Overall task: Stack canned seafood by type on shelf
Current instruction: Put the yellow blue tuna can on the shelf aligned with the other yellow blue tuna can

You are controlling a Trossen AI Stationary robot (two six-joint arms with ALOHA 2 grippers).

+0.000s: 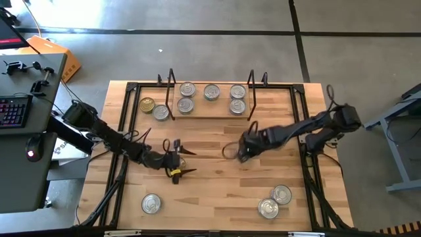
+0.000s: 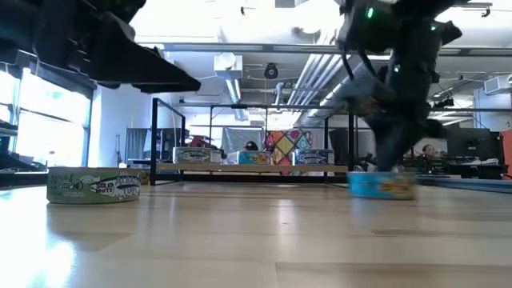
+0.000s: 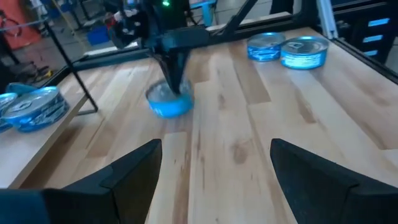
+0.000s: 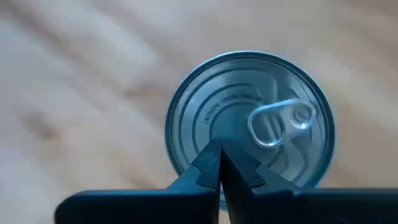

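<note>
My right gripper [image 1: 241,153] is shut, pointing down over a blue-walled tin with a silver pull-tab lid [image 4: 249,118] at mid-table [image 1: 230,150]. The tin also shows in the low view [image 2: 382,184] and the left wrist view [image 3: 169,102]. My left gripper [image 1: 177,162] is open and empty, to the tin's left, its fingers [image 3: 130,171] wide apart. The shelf [image 1: 210,117] stands at the far edge and bears several silver-lidded tins [image 1: 211,92]. A gold-lidded tin [image 1: 147,104] and a silver one [image 1: 161,112] rest on the table left of the shelf. My right gripper's shut fingertips [image 4: 211,163] stand over the tin's lid near its middle, coming from above and pointing down. Whether they press on the lid I cannot tell. The rim behind them is hidden by the fingers.
A green-labelled tin [image 1: 151,203] sits near the front left [image 2: 94,186]. Two silver-lidded tins [image 1: 281,194] [image 1: 268,209] sit at the front right. The black frame [image 1: 309,164] runs round the tabletop. The shelf's wire uprights [image 1: 171,99] [image 1: 252,99] stand at both its ends.
</note>
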